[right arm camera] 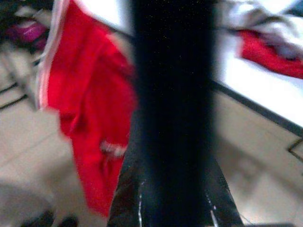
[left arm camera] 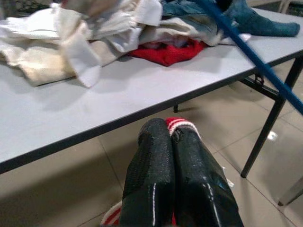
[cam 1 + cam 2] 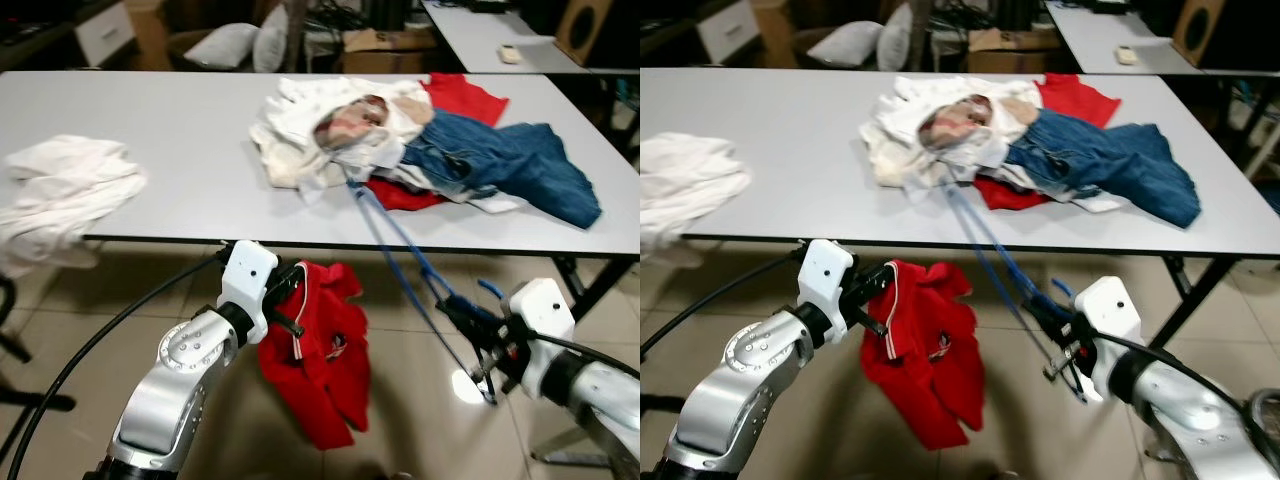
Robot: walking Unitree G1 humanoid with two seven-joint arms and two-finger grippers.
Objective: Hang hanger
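A red shirt [image 3: 320, 350] with white-striped trim hangs below the front edge of the grey table [image 3: 180, 150]. My left gripper [image 3: 290, 290] is shut on its collar, and the trim [image 2: 179, 125] pokes out between the fingertips. A blue hanger [image 3: 400, 240] slants from in front of the clothes pile [image 3: 340, 130] on the table down to my right gripper [image 3: 465, 320], which is shut on its lower end. The hanger's upper end is free in the air in front of the white garments. In the right wrist view the hanger [image 1: 173, 94] is a dark blur, with the red shirt [image 1: 90, 104] beside it.
Blue jeans [image 3: 510, 160] and another red garment [image 3: 460, 98] lie in the pile to the right. A crumpled white cloth [image 3: 60, 185] droops over the table's left front edge. A table leg [image 3: 590, 285] stands at right, above the tiled floor [image 3: 420, 400].
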